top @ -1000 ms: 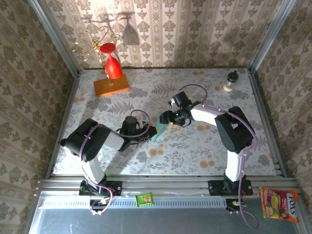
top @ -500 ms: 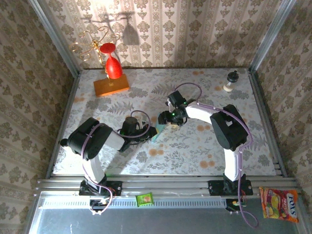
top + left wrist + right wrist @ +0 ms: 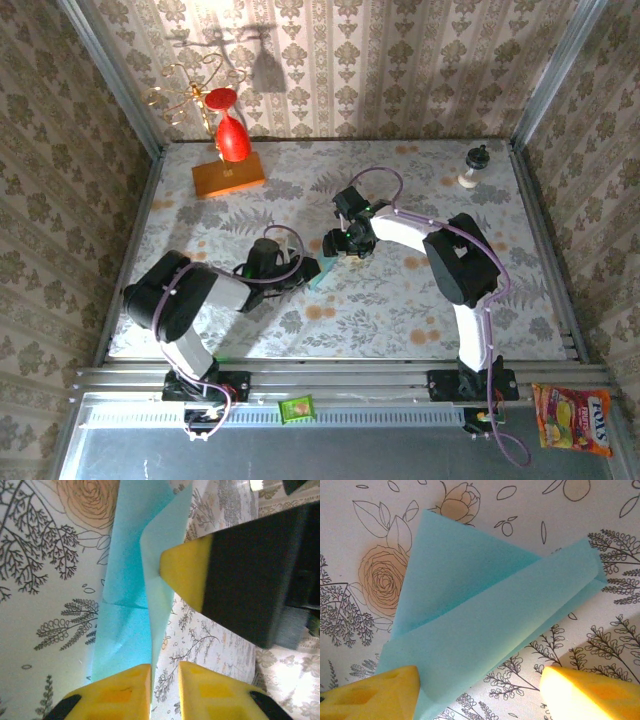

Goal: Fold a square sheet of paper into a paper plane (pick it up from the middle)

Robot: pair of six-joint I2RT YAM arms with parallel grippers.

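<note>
Paper plane point(image 3: 470, 610) is showing plain light blue, its folds shading slightly darker. Table cover point(image 3: 400, 300) is reading off-white, carrying grey fern sketches and tan-orange roses. Left gripper point(image 3: 164, 669) and right gripper point(image 3: 479, 680) are both showing yellow fingertips on black bodies. Cables point(image 3: 392, 178) are running purple. Block point(image 3: 228, 177) is glowing orange and the glass point(image 3: 231, 140) red. Wallpaper point(image 3: 400, 60) is showing beige damask stripes. Small packet point(image 3: 297, 408) is showing green.

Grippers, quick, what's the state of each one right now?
Left gripper: open just a crack, the paper plane's edge loose in the gap between its fingers.
Right gripper: open wide, straddling the paper plane, not gripping it.
</note>
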